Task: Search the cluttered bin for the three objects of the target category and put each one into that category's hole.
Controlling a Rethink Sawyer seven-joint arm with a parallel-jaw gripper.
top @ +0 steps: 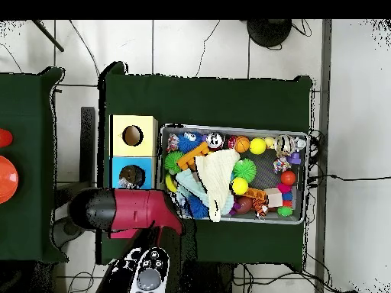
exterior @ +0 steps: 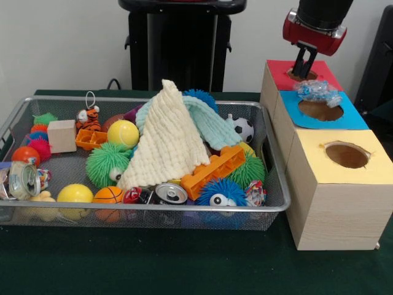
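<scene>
Hand (exterior: 303,69) hangs over red box's hole (exterior: 302,75), seemingly clear of bin (exterior: 279,206).

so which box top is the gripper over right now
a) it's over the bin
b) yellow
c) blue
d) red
d) In the front view the gripper hangs above the hole of the red-topped box, the farthest from the camera, with the blue-topped box and the yellow-topped box nearer and the bin off to the side.
</scene>
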